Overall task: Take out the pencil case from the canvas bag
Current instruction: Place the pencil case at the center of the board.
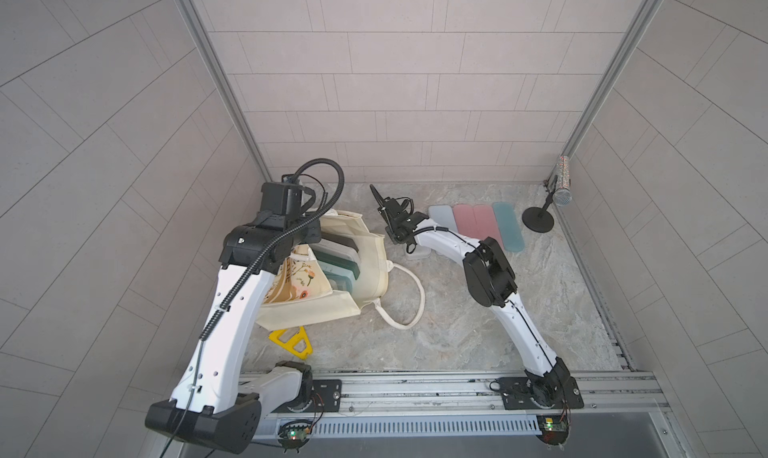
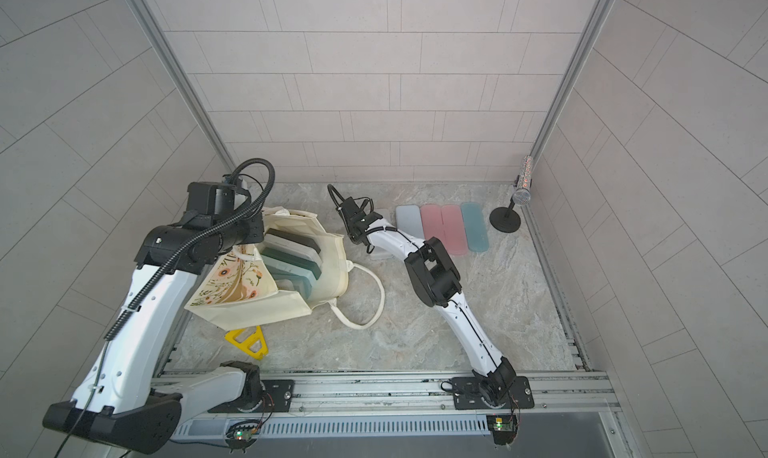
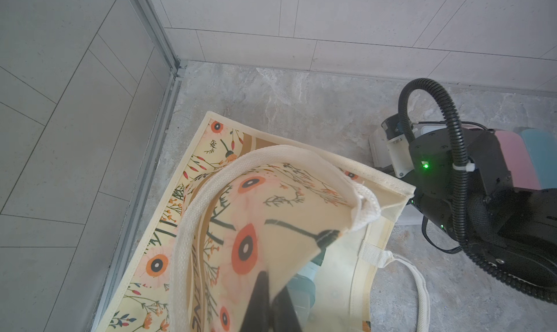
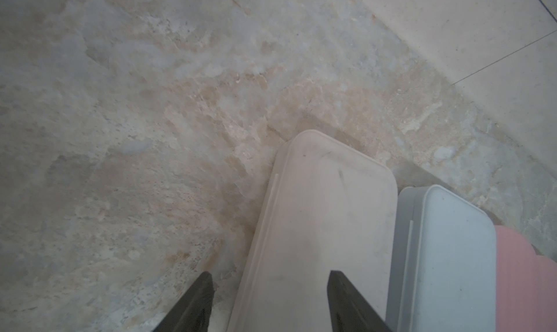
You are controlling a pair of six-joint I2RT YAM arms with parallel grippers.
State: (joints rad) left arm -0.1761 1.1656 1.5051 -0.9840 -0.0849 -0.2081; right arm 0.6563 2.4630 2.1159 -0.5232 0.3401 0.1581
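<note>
Cream canvas bag [image 1: 368,248] pinched by raised left gripper [image 3: 272,288]; outstretched right gripper [image 4: 269,274] gapes over white pencil case [image 4: 331,210].

Both top views: bright, even, diffuse light; shadows soft, faint beside canvas bag [image 1: 370,264] on surface [image 1: 457,331]. Lines of wall tiles [image 1: 83,185] bow toward frame edges. Left wrist view: well lit; fabric nearest lens soft, left gripper [image 3: 271,297] dark, out of focus; green light [image 3: 426,166] glows crisp. Right wrist view: hazy, low contrast, whole frame soft; right gripper [image 4: 269,273] blurred; faint shadow beyond white pencil case [image 4: 325,210].
</note>
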